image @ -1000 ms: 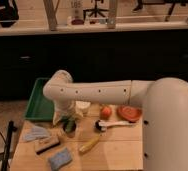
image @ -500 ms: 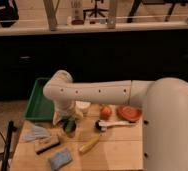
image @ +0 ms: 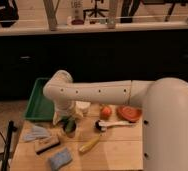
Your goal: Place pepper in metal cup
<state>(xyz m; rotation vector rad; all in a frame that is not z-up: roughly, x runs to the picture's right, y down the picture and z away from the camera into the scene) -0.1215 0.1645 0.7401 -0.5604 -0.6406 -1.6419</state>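
The pepper point(image: 66, 122) is a small dark green shape directly under my gripper point(image: 63, 118), at the left middle of the wooden table. It sits at the mouth of the metal cup point(image: 71, 131), a small dark grey cylinder just below it. I cannot tell whether the pepper is inside the cup or just above it. My white arm reaches in from the right and hides the space behind the cup.
A green tray point(image: 38, 100) lies at the back left. A white cup point(image: 82, 108), an orange point(image: 105, 112) and a dark red bowl point(image: 128, 113) stand behind. A yellow banana-like item point(image: 89, 144), a brush point(image: 47, 145), a blue sponge point(image: 60, 158) and a cloth point(image: 35, 133) lie in front.
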